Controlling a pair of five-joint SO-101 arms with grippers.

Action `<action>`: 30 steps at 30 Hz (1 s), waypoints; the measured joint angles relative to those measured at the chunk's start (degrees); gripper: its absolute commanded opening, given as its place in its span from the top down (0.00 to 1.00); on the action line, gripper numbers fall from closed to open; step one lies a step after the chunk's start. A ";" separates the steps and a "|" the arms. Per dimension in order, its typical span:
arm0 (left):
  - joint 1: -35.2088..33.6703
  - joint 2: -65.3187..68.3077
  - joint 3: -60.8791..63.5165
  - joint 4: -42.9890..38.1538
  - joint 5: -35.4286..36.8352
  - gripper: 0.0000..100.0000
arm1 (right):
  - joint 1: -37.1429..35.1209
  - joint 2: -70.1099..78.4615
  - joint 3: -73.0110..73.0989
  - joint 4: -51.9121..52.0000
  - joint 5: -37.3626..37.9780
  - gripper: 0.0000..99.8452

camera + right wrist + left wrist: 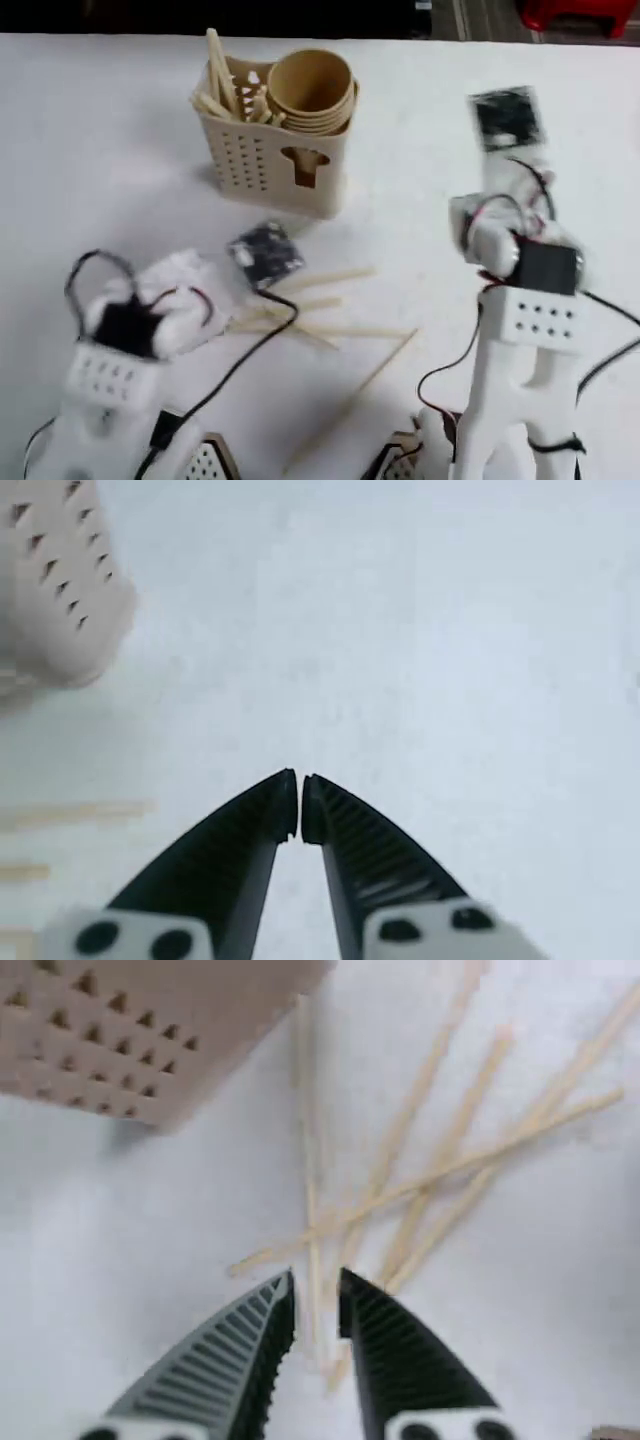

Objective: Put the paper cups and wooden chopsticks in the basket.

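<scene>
Chopsticks (340,330) loose near basket (250,165); cups (330,115) inside | left hand (315,1300) narrowly parted astride one chopstick (312,1190) | right hand (300,805) clenched, empty

The white table (120,130) lies under the left claw (266,254) and the right claw (505,117). It spreads out on all sides of both. Its top is plain and smooth. Far past the right claw, over the back edge of the table, sits a red thing (580,12). What it is, I can't tell. Next to it is a bit of grey floor (480,18). Far past the left claw, behind the table, it is all dark (200,14).
</scene>
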 measured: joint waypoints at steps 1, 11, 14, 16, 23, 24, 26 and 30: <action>1.41 2.46 -0.26 0.09 -0.18 0.77 | 1.58 -0.79 0.62 -1.05 -0.53 0.98; 14.51 28.04 -8.26 -0.53 -5.71 0.77 | 8.00 -2.37 1.14 -2.81 -1.23 0.98; 15.56 36.40 -11.60 -1.85 -6.15 0.77 | 8.26 -2.37 1.14 -2.81 -1.23 0.98; 15.65 42.46 -14.07 -2.55 -6.15 0.77 | 8.26 -2.37 1.14 -2.81 -1.23 0.98; 15.74 61.01 -24.79 -3.25 -6.15 0.77 | 8.26 -2.37 1.14 -2.81 -1.23 0.98; 15.74 63.21 -26.20 -3.25 -6.15 0.77 | 8.26 -2.37 1.14 -2.81 -1.23 0.98; 15.74 67.25 -28.84 -3.25 -6.15 0.78 | 8.35 -2.37 1.14 -2.81 -1.23 0.98; 15.74 74.29 -32.88 -3.25 -6.15 0.86 | 10.11 -2.37 1.85 -3.78 -1.23 0.98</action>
